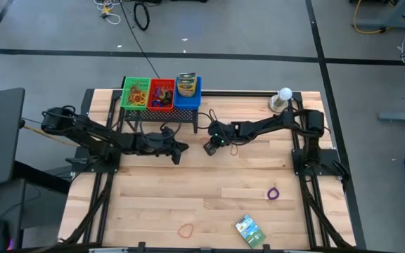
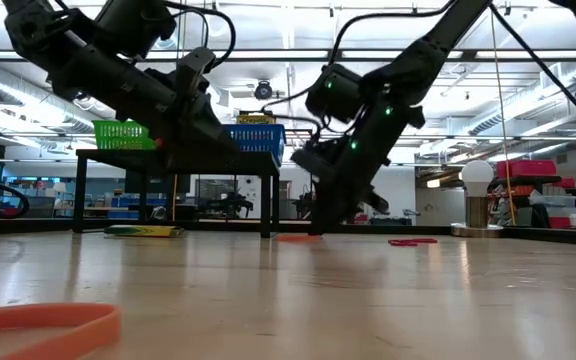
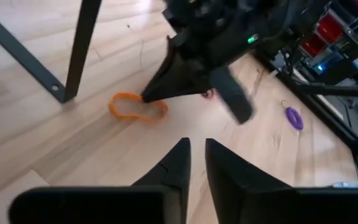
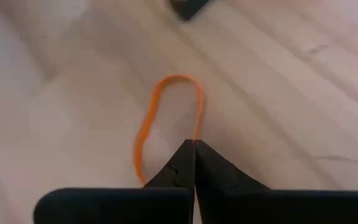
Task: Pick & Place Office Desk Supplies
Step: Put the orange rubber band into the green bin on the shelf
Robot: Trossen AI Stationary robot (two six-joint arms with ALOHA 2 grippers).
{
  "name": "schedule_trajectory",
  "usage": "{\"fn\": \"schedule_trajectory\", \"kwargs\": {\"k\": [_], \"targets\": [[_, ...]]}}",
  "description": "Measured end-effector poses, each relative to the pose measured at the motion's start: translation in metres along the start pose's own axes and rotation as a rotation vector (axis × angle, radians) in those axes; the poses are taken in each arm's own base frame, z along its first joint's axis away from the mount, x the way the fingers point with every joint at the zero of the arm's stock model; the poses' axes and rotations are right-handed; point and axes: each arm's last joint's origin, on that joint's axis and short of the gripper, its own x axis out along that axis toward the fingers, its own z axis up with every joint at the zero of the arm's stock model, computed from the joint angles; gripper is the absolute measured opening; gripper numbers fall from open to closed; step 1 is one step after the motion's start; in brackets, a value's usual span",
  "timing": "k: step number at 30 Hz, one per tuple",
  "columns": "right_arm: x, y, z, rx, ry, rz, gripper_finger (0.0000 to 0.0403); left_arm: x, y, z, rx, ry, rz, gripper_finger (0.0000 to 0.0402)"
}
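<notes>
An orange rubber band [image 4: 166, 118] lies flat on the wooden table, just in front of the black rack [image 1: 159, 118]. My right gripper [image 4: 194, 148] reaches in from the table's right and is shut on it; the left wrist view shows its tips at the band [image 3: 138, 107]. My left gripper [image 3: 196, 152] hovers a little to the left of the band with a narrow gap between its fingers and nothing in them. In the high view the two grippers stand close together, left [image 1: 181, 149] and right [image 1: 208, 147]. My right gripper pinches one strand of the orange band [image 4: 197, 134] between its two fingertips, at the side of the loop nearest the gripper. The fingers slant down from the table's right side. The rest of the loop lies slack and flat on the table.
Green [image 1: 135, 93], red [image 1: 162, 95] and blue [image 1: 187, 91] bins sit on the rack. A white ball on a base [image 1: 283, 97] stands far right. A purple band [image 1: 273, 192], another orange band [image 1: 185, 229] and a green packet [image 1: 249, 228] lie toward the near edge.
</notes>
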Motion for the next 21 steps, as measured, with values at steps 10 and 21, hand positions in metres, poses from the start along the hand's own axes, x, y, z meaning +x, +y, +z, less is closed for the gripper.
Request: {"fn": "schedule_trajectory", "kwargs": {"k": [10, 21], "targets": [[-0.058, 0.031, 0.006, -0.127, -0.123, 0.097, 0.0002, 0.001, -0.004, 0.004, -0.039, -0.049, -0.045, 0.0122], [-0.104, 0.062, -0.002, -0.301, -0.362, -0.021, 0.0001, 0.003, -0.024, 0.022, 0.012, -0.093, -0.151, 0.0199]]}}
